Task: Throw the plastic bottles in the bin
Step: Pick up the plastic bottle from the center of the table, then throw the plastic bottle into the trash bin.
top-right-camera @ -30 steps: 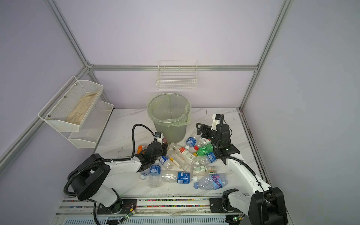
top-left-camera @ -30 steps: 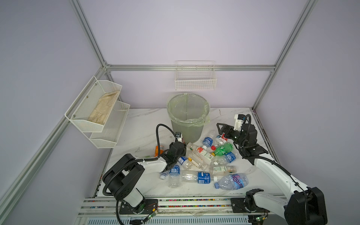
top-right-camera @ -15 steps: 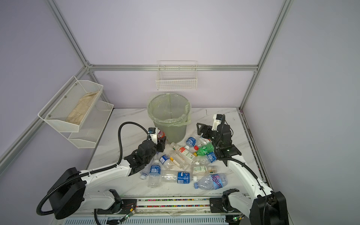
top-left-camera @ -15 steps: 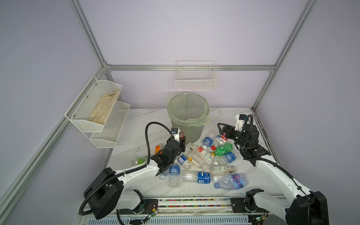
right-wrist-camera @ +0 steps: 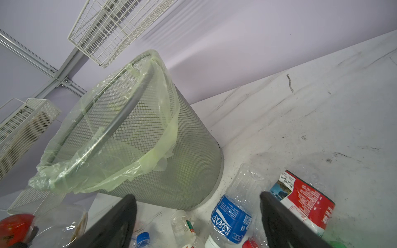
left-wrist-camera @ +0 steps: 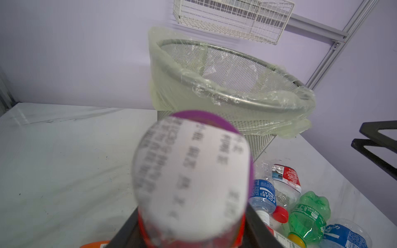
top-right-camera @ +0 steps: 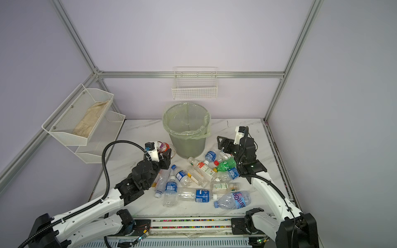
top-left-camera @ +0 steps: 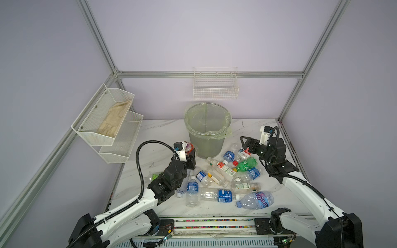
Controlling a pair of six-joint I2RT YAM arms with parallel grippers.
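Loaded arm first: the left pincer [top-left-camera: 190,150] is narrowed on a red-label bottle [top-left-camera: 188,146], which it holds with its long axis roughly level. The bin [top-left-camera: 206,148] stands just beside it, toward the right arm's side and a little farther back, bottle and wall apart. The rim [left-wrist-camera: 236,98] looks higher than the bottle, so the move turns on height — my read is lift above the rim, carry across over the mouth, then let go. The left arm is nearer that mouth. The right pincer [top-left-camera: 247,143] is spread wide and empty, hanging over a blue-label bottle [right-wrist-camera: 231,216] at the bin's foot. The other bottles [top-left-camera: 223,174] lie flat on the bench [top-left-camera: 163,133] between the arms — none visible in the bin.
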